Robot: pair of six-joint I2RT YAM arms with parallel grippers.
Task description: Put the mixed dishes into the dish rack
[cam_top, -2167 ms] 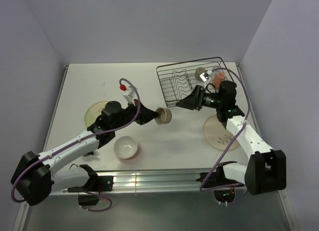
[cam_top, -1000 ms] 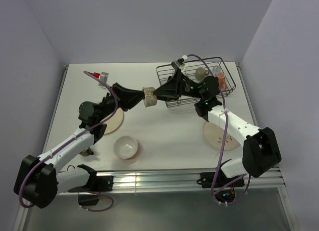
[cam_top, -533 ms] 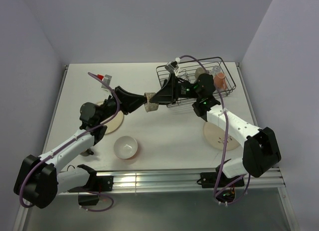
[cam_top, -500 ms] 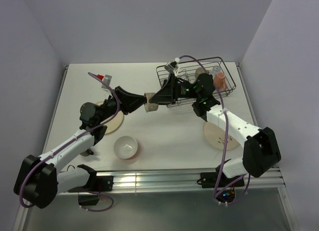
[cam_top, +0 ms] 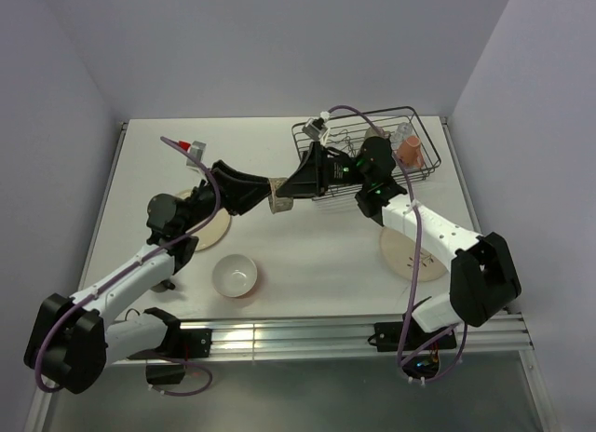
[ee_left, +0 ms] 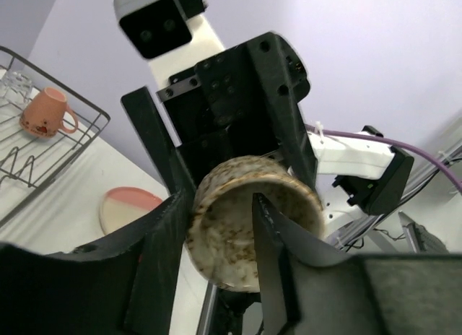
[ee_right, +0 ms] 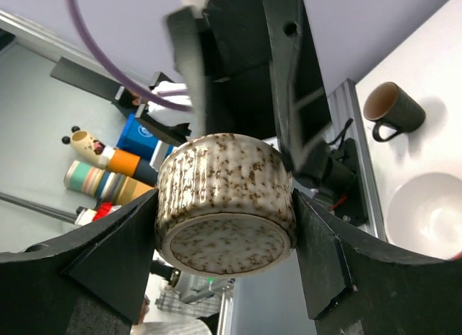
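Speckled brown cup, midair, lying level: base toward clasping right gripper, mouth toward left gripper, jaws slack astride rim; dish rack just behind

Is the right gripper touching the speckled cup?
Touching. Right wrist view: both fingers of the right gripper press against the cup on opposite sides, no gap showing.

Bright, even light — soft shadows; wrist views blur up close.
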